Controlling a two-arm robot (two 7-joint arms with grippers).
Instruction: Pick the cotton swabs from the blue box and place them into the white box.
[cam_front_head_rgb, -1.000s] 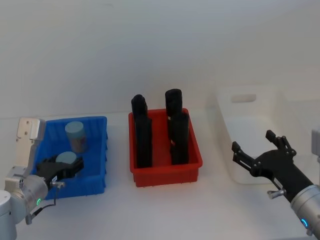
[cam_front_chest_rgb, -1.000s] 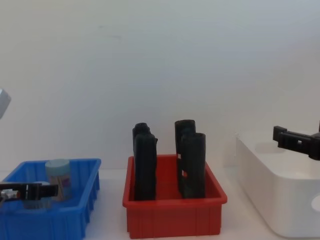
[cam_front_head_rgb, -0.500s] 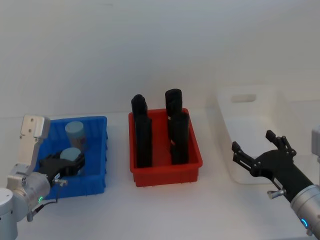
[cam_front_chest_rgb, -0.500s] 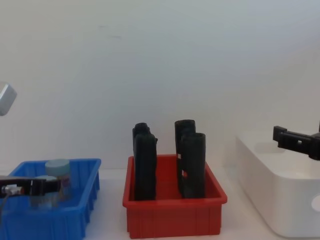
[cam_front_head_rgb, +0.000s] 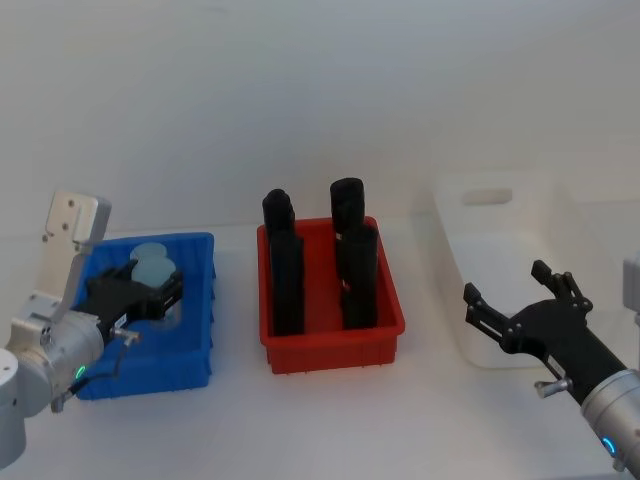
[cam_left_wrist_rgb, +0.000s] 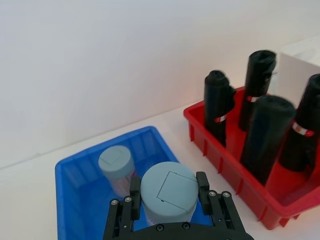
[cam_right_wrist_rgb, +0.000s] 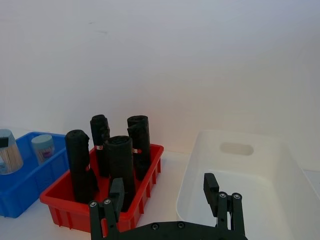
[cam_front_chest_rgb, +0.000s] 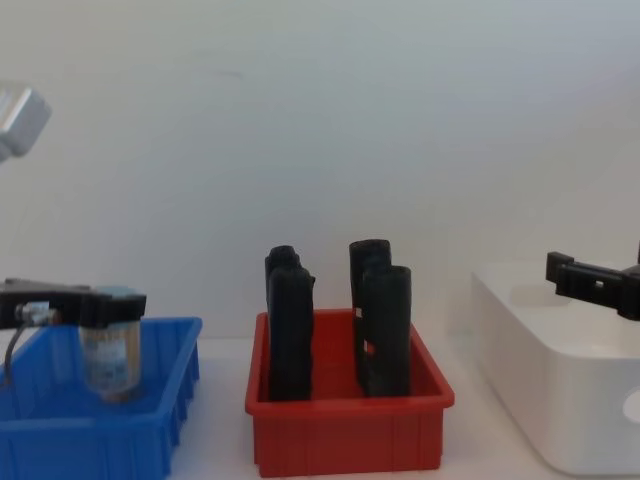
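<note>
My left gripper (cam_front_head_rgb: 150, 287) is shut on a cotton swabs tub (cam_left_wrist_rgb: 167, 195) with a pale blue lid. It holds the tub upright in the blue box (cam_front_head_rgb: 200, 305). In the chest view the tub (cam_front_chest_rgb: 110, 355) hangs with its base below the rim of the blue box (cam_front_chest_rgb: 60, 440). A second tub (cam_left_wrist_rgb: 116, 162) stands inside the blue box (cam_left_wrist_rgb: 70, 200), toward its far end. The white box (cam_front_head_rgb: 500, 215) sits at the far right. My right gripper (cam_front_head_rgb: 505, 285) hovers open near its front corner, holding nothing.
A red bin (cam_front_head_rgb: 330, 350) with several tall black upright blocks (cam_front_head_rgb: 352, 255) stands between the blue box and the white box (cam_front_chest_rgb: 540, 350). A bare white wall runs behind everything. Bare tabletop lies in front of the bins.
My left gripper has risen with the swab tub, from low inside the blue box to above its rim. The right arm has not moved.
</note>
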